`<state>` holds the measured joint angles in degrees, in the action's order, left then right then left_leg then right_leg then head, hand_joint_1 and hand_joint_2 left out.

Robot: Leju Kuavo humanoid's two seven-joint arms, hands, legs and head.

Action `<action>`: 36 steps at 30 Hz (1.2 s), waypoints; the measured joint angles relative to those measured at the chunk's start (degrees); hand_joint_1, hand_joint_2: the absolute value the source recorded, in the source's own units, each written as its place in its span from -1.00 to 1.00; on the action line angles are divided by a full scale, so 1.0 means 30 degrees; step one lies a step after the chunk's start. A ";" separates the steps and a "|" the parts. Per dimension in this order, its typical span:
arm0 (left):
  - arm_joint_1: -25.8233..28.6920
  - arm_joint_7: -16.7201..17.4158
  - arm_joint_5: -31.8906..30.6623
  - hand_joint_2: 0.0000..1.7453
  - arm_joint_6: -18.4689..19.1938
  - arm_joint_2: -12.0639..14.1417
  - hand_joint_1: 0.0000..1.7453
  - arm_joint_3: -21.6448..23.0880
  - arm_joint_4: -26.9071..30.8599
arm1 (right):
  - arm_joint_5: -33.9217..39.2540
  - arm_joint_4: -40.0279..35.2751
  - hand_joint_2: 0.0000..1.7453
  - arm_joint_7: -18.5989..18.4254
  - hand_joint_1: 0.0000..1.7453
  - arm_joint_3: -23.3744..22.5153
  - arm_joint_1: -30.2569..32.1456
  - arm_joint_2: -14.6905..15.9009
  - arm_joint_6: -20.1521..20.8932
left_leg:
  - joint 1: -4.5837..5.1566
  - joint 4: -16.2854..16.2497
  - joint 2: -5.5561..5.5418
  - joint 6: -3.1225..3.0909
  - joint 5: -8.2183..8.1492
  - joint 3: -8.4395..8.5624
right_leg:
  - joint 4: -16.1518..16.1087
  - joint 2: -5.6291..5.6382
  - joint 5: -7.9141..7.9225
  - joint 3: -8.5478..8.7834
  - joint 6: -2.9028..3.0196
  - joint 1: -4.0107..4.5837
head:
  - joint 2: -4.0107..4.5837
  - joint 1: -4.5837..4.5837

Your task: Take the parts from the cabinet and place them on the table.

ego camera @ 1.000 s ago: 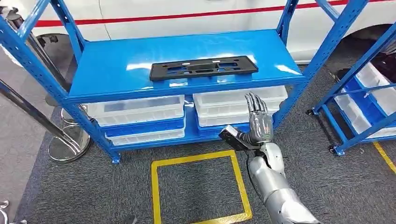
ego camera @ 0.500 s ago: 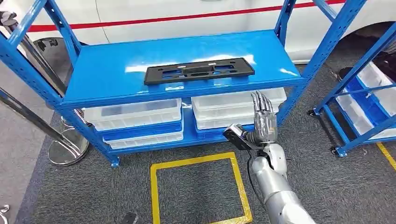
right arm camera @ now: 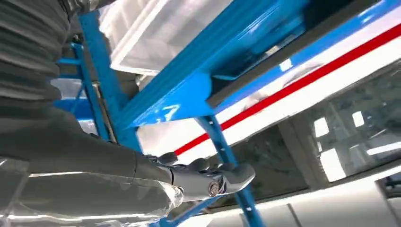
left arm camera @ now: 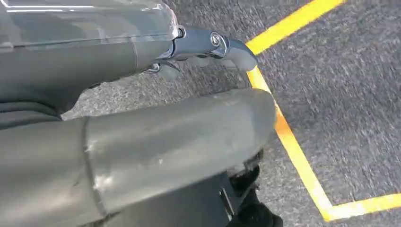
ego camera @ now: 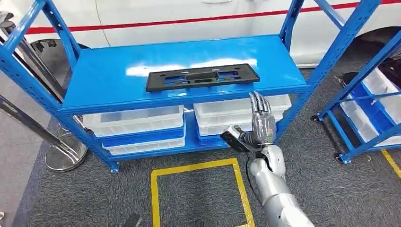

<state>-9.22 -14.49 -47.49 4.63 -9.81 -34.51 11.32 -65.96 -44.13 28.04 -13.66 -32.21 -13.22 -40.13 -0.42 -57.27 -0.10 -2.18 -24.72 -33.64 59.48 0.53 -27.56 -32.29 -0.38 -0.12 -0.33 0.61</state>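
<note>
The right robot hand, fingers spread and empty, hovers below the long flat black plastic part lying above-left on the blue metal shelf, whose edge it may strike while rising.

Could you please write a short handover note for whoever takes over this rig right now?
Right hand: raised in front of the blue rack, fingers apart, holding nothing, just below the front edge of the shelf that carries the part.
Left hand: hanging low over the grey carpet by the yellow floor marking, holding nothing; how its fingers lie is unclear.
Black flat part: lying on the upper blue shelf, near its front edge, untouched.
Done: nothing picked.
Left: grasp the part, lift it off the shelf and carry it to the table.
</note>
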 joint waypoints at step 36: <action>-0.0199 0.0029 -0.0008 -1.00 -0.0015 -0.0168 -1.00 0.0037 0.0000 | 0.1545 0.1013 1.00 0.0473 -1.00 0.2288 0.0408 -0.0962 0.0000 | -0.0020 0.0192 -0.0017 -0.0133 0.0004 0.0182 | 0.5321 -0.0086 -0.2025 -0.3322 -0.0393 -0.0215 | 0.0000 -0.0087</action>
<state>-9.82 -14.40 -47.52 4.59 -10.32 -34.40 11.32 -61.33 -41.09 29.46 -6.80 -30.99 -16.11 -40.13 -0.47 -56.69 -0.15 -2.58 -24.71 -33.10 75.45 0.28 -33.63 -42.25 -1.56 -0.76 -0.33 0.35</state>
